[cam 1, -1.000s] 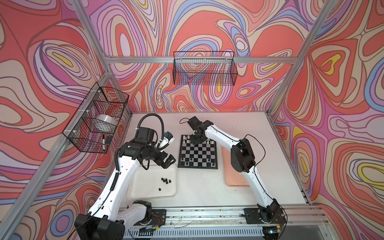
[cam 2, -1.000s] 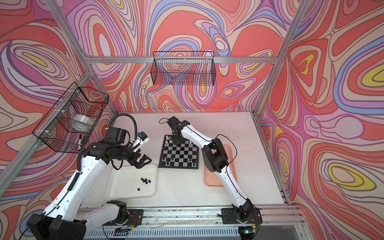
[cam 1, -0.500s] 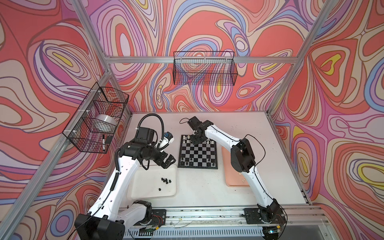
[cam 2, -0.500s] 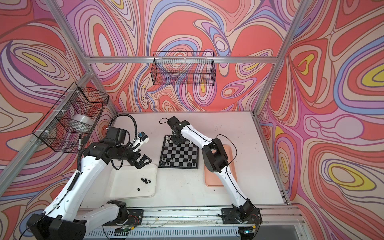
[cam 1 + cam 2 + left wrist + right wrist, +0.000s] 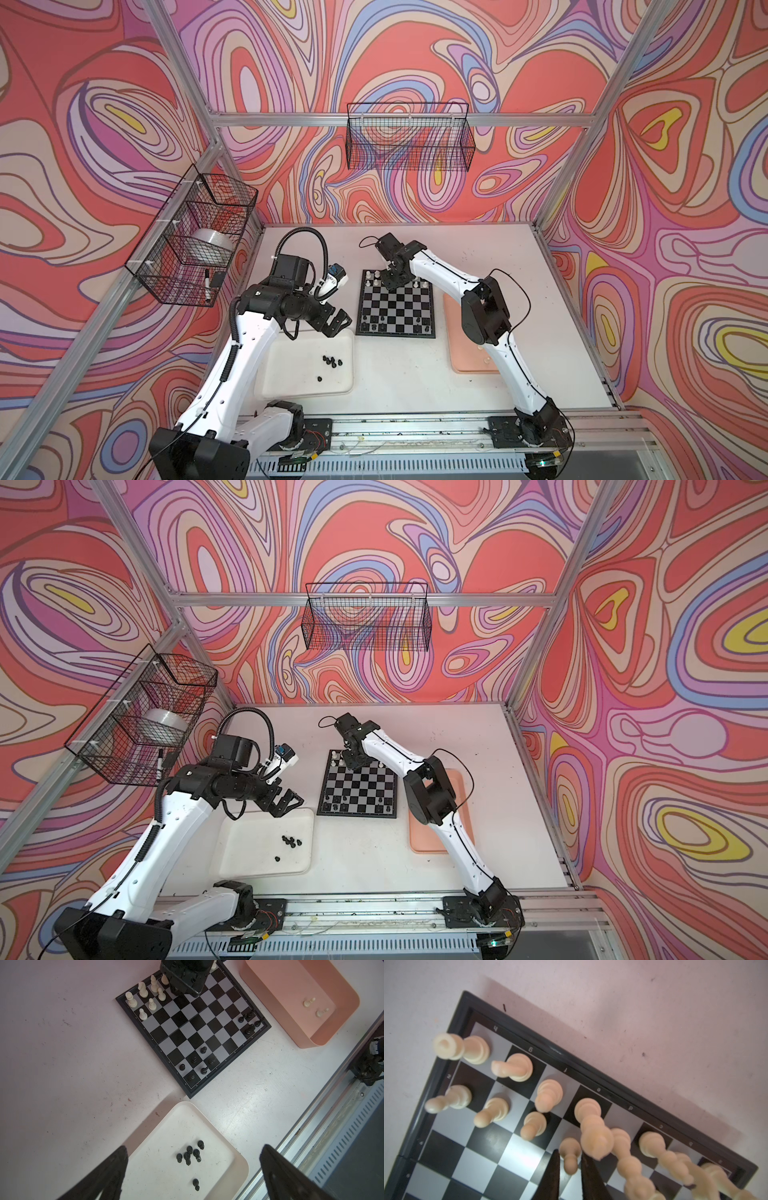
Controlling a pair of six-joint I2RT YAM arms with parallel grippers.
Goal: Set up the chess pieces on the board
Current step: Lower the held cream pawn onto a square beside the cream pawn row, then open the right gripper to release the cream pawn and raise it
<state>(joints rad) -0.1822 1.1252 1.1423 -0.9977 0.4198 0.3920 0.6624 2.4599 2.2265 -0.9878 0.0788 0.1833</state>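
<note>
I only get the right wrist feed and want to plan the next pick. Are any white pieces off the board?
Observer: Yes, two white pieces lie in the pink tray, right of the board.
Operator: And the black ones?
Observer: A small cluster of black pieces, plus one lying apart, sits in the white tray.
Operator: Where is the other arm?
Observer: The left gripper hovers open above that tray's far edge, holding nothing.
</note>
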